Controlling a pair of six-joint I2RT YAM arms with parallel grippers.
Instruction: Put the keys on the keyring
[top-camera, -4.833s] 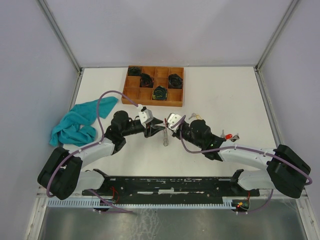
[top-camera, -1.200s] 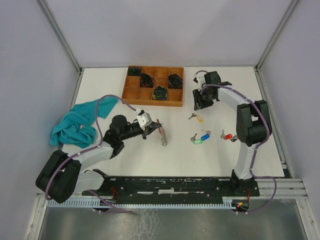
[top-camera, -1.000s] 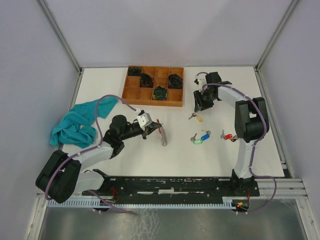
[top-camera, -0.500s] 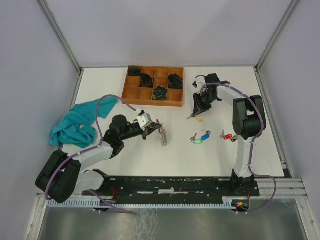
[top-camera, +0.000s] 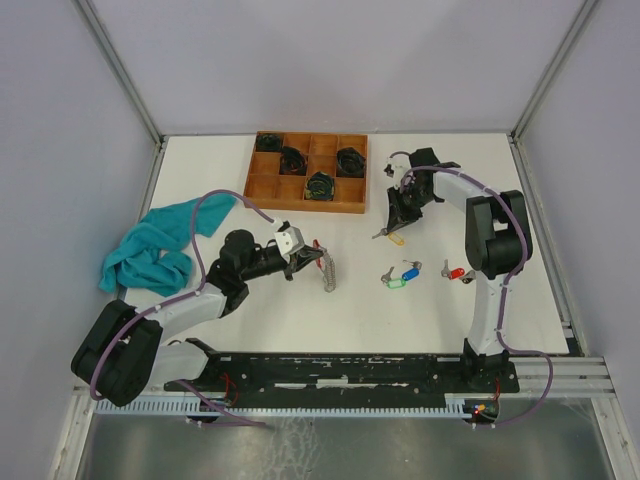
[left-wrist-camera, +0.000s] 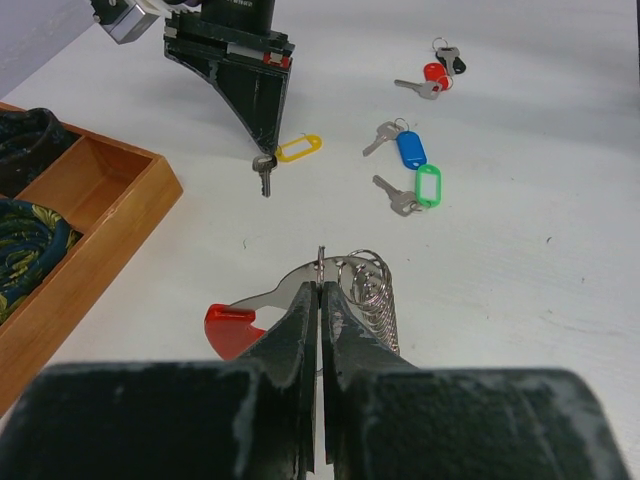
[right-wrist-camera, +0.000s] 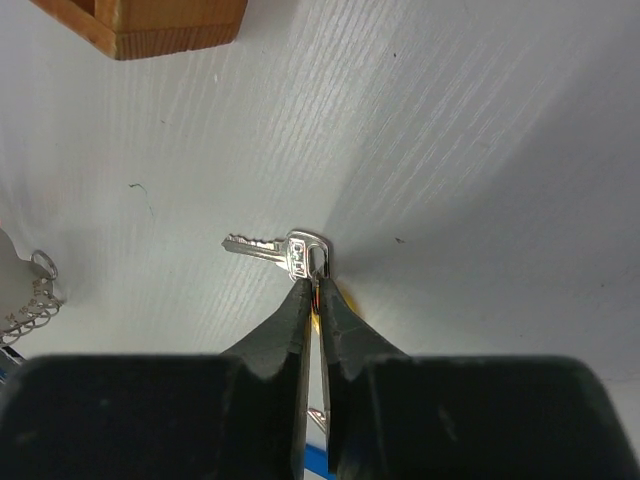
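Starting nearest the bases, the keyring (left-wrist-camera: 365, 290) is held near the middle of the table (top-camera: 300, 325) by the left gripper (left-wrist-camera: 320, 300), whose fingers are pressed together on its wire. Beyond it, the blue-tagged key (left-wrist-camera: 408, 147) and the green-tagged key (left-wrist-camera: 425, 187) are seen lying close together, unthreaded. Farther toward the far edge, off the right near corner of the wooden tray (top-camera: 305, 203), the right gripper (right-wrist-camera: 315, 292), spread wider a second ago, has been narrowed to a pinch on the bow of the yellow-tagged key (right-wrist-camera: 285, 250), which is still flat on the surface. A pickup for threading is judged to be beginning.
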